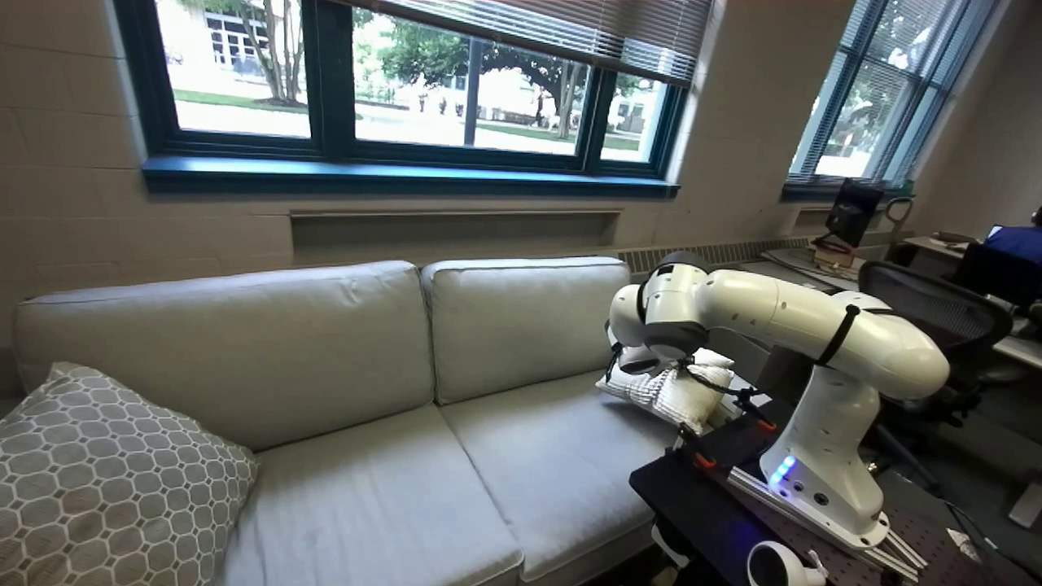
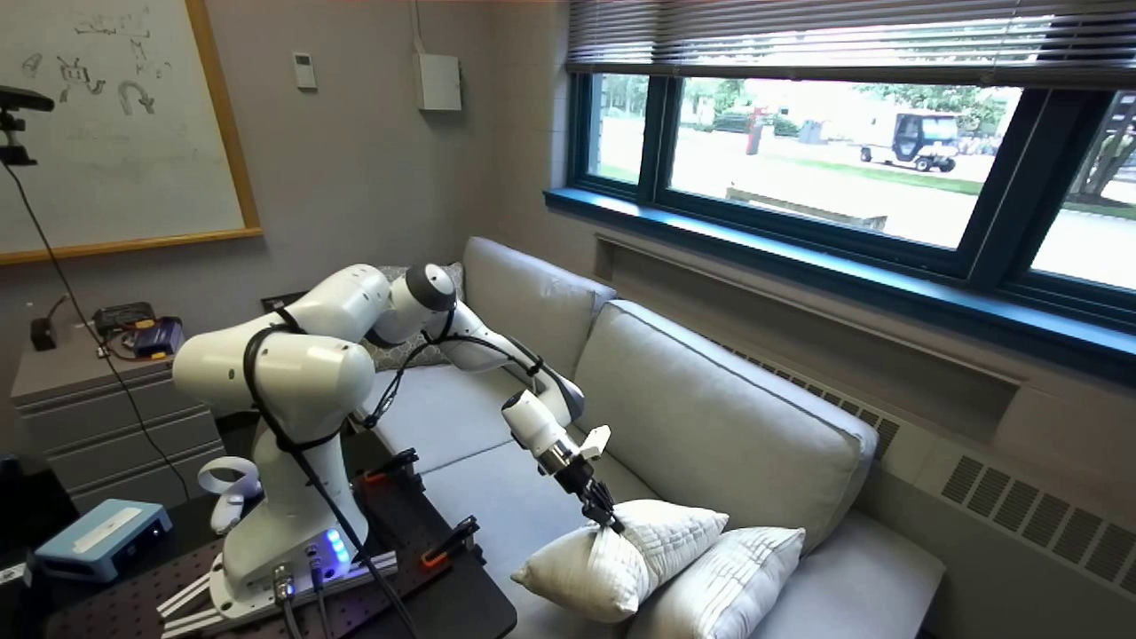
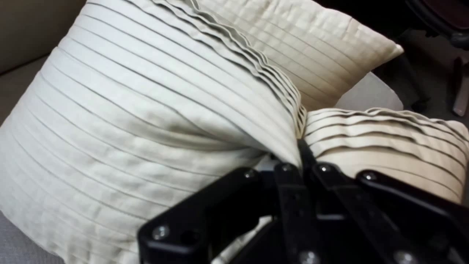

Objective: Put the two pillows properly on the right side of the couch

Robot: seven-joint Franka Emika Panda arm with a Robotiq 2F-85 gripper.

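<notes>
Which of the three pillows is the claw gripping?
The white pillow nearer the grey pillow: the claw pinches its fabric into a crease. The other white pillow lies beside it, ungripped; the grey pillow, patterned, sits well away.

I hold one off-white pillow (image 2: 626, 565) by a pinched fold of its pleated cover; in an exterior view a deep crease splits it there, one plump lobe at seven o'clock of the pinch and one at three. The other pillow (image 2: 728, 586), off-white and slightly rumpled, sits tilted just beside it at four o'clock, its lower part out of view. In an exterior view the pale couch (image 1: 562, 443) shows two back cushions (image 1: 529, 325) above two seat cushions (image 1: 358, 500), with the held pillow at its three o'clock end, partly hidden.
</notes>
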